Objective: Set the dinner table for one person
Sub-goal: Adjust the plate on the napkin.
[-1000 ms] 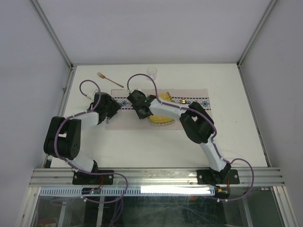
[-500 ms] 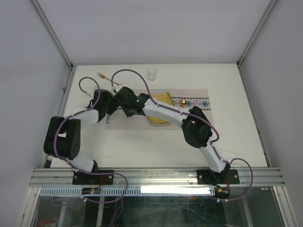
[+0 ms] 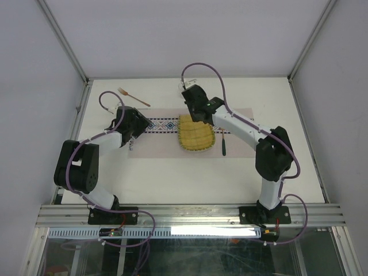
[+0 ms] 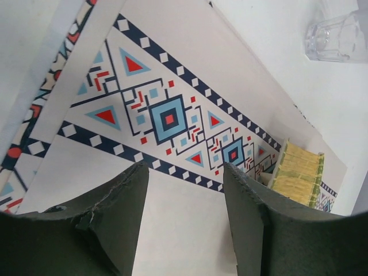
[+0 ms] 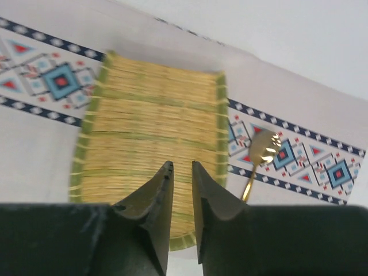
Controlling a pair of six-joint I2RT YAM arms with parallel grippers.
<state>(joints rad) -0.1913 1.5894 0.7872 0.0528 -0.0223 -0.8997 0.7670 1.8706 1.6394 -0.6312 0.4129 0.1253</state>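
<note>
The white dinner table (image 3: 172,178) holds a pale placemat (image 3: 155,144) with a blue-red patterned band. A woven bamboo plate (image 3: 196,133) lies on the placemat's middle. A spoon (image 3: 224,144) lies just right of the plate and shows gold in the right wrist view (image 5: 263,150). My left gripper (image 3: 133,125) is open and empty, low over the placemat's left end (image 4: 184,230). My right gripper (image 3: 195,112) hovers over the plate's far part (image 5: 149,126). Its jaws are a narrow gap apart with nothing between them.
A fork (image 3: 133,96) lies on the bare table at the back left, beyond the placemat. A clear glass (image 4: 339,37) stands behind the placemat, largely hidden by the right arm from above. Metal rails run along the table's sides and near edge (image 3: 190,215).
My right arm has swung from the placemat's left end, next to the left gripper, to the far side of the plate. The plate and spoon now show more, but are still partly hidden. The left arm has barely moved.
</note>
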